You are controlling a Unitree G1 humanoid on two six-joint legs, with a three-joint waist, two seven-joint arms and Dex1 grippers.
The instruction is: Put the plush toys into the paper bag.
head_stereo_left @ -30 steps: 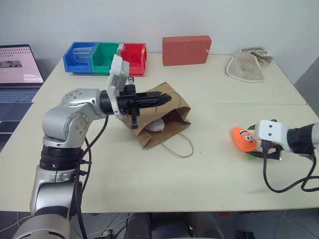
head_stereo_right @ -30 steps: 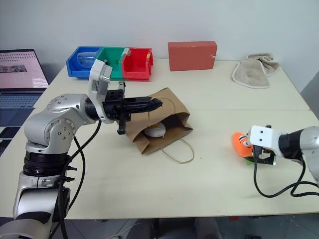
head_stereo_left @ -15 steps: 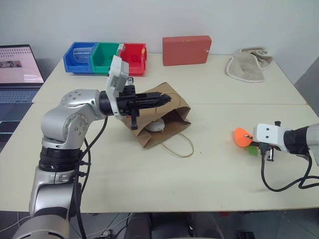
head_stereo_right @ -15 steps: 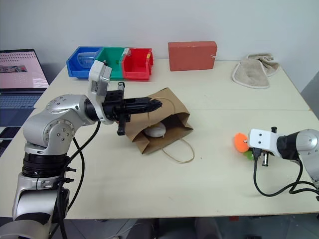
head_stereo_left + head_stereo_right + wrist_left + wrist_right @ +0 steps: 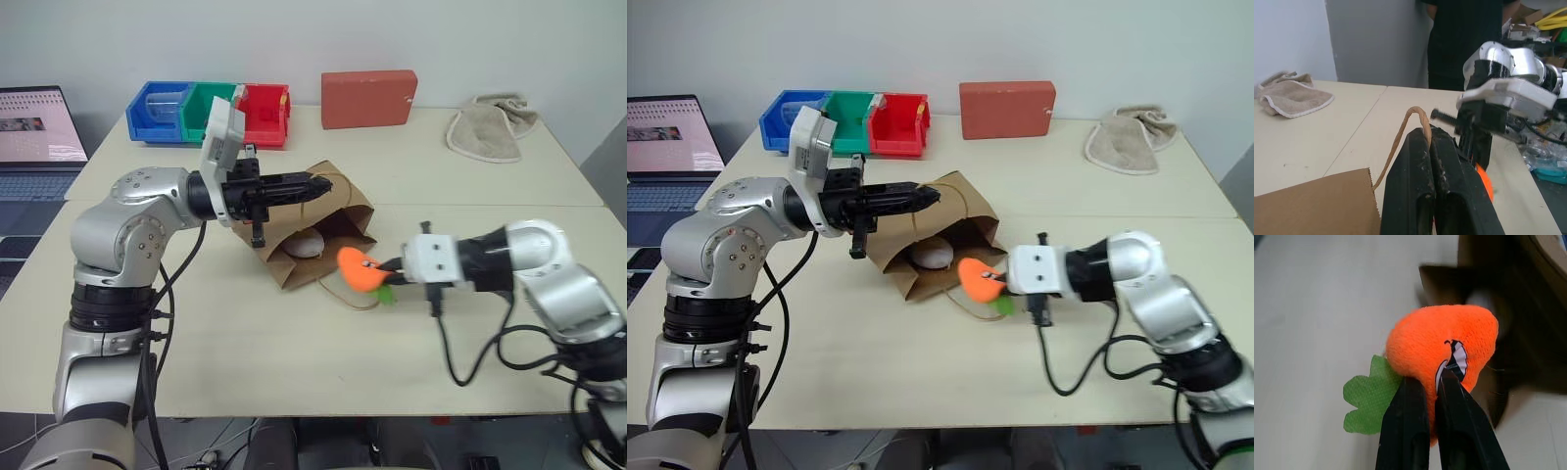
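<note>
Right fingers (image 5: 1442, 396) pinch the orange carrot (image 5: 359, 269) beside the paper bag (image 5: 345, 206); left fingers (image 5: 1422, 161) clamp its handle (image 5: 1409, 128).

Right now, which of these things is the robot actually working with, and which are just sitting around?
Part of the job:
- paper bag, handle pinched by the left gripper
- white egg toy, inside the bag
- carrot toy, held by the right gripper

Just lying about:
- red box
- beige cloth
- coloured bins
- laptop
</note>
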